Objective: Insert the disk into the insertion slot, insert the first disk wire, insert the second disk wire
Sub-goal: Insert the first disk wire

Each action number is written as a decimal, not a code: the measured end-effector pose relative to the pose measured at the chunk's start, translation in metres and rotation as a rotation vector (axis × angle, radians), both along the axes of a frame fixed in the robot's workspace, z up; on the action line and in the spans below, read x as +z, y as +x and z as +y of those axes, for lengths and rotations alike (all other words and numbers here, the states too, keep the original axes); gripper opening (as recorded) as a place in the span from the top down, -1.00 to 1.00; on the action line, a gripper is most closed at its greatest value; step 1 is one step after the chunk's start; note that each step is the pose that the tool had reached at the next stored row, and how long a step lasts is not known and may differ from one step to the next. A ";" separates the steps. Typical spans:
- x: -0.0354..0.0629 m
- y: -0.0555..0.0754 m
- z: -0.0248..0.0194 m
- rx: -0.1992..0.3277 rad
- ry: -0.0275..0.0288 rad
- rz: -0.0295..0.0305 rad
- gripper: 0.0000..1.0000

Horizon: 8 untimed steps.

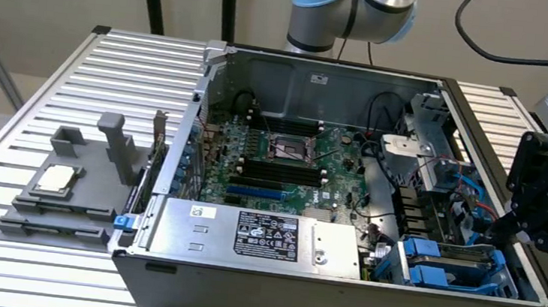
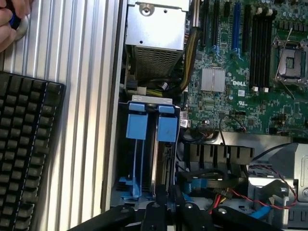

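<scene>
Seemingly the disk (image 2: pixel 162 163) runs lengthwise straight away from my pincer (image 2: pixel 169 212) inside the insertion slot (image 2: pixel 151 100); it is clenched, but whether on something, I cannot tell.

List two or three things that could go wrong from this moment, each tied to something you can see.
1. The tool sits close to the drive bay; slightly off line, it could jam against the blue clip tabs.
2. Loose blue and red cables lie beside the bay and could snag on the tool.
3. A person's hand rests near the keyboard, possibly within the arm's reach.
</scene>
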<state>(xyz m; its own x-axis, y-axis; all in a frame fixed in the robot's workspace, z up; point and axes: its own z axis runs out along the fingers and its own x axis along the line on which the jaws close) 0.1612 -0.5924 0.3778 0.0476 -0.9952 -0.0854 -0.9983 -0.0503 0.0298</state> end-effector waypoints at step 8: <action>-0.0145 0.000 0.0222 0.000 0.0001 0.0000 0.62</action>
